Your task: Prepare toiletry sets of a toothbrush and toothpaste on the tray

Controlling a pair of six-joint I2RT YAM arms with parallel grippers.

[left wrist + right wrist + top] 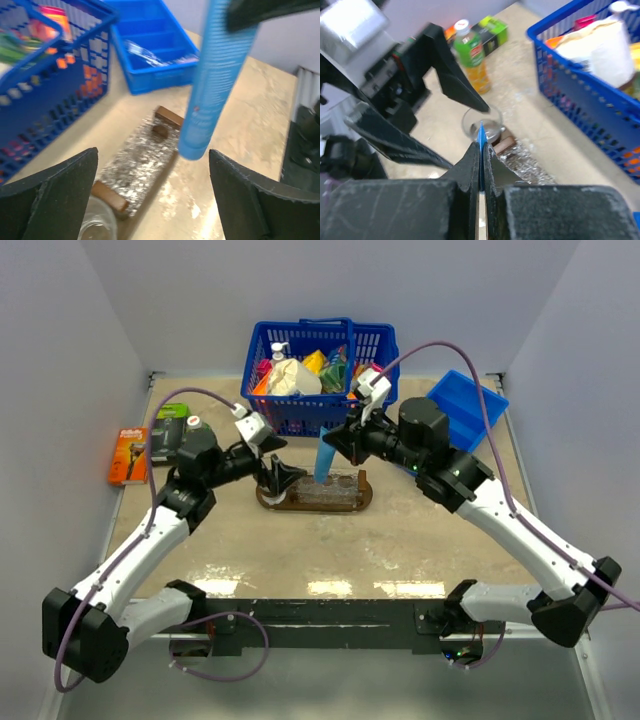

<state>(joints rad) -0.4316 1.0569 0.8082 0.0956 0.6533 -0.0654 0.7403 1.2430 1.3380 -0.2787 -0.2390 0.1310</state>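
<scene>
The right hand [481, 150] pinches the blue toothpaste tube [215, 80] by its upper end, hanging it nearly upright above the middle of the wooden tray [366, 502]. The left hand [152, 156] is spread near the glass cup [482, 125] at the tray's 9 o'clock end. The tube probably needs carrying toward 9 o'clock, then lowering straight into that cup.

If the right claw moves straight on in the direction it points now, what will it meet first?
Most likely the open left claw: the right claw, shut on the blue tube, points nearly level toward it, well above the glass cup. Depth is hard to judge.
</scene>
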